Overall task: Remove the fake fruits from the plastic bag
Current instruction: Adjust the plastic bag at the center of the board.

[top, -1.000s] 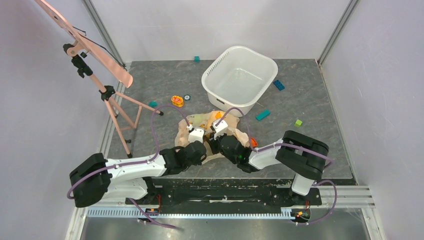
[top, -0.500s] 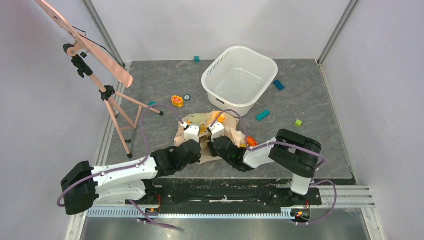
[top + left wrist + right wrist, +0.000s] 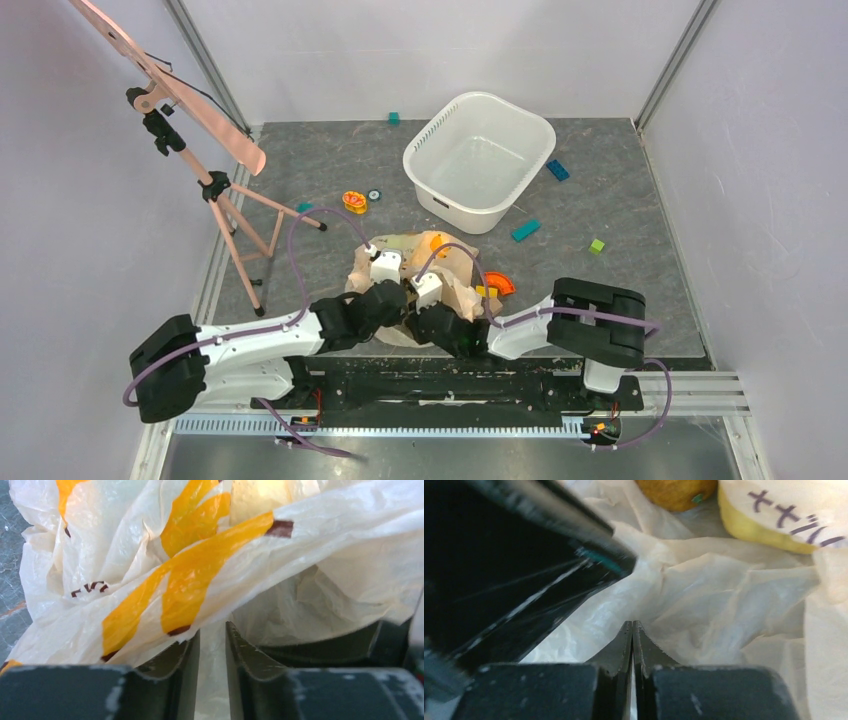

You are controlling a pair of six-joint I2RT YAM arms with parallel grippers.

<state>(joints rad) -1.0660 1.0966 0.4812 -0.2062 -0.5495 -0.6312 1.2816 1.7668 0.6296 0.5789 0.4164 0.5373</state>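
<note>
The plastic bag (image 3: pixel 455 272) lies crumpled at the near middle of the mat, peach with yellow banana prints. My left gripper (image 3: pixel 390 290) is slightly open around a fold of bag film, which runs between its fingertips in the left wrist view (image 3: pixel 212 640). My right gripper (image 3: pixel 425 305) is close beside it, jaws pressed together (image 3: pixel 632 630) where the bag's folds converge. A small orange-yellow round fruit (image 3: pixel 437 243) and a green pear (image 3: pixel 400 243) show at the bag's far edge. In the right wrist view a brown oval fruit (image 3: pixel 676 492) and a pale yellow-green fruit (image 3: pixel 764 527) lie under lettered film.
A white tub (image 3: pixel 480 158) stands behind the bag. An orange flower-shaped disc (image 3: pixel 353 201) lies left of it, an orange-red piece (image 3: pixel 502 285) right of the bag. Small blocks (image 3: pixel 525 230) are scattered on the mat. A tripod stand (image 3: pixel 215 185) is at the left.
My right gripper has pulled back toward the near edge with the bag. The bag has shifted and spread, and the orange round fruit now shows more clearly at its far edge.
</note>
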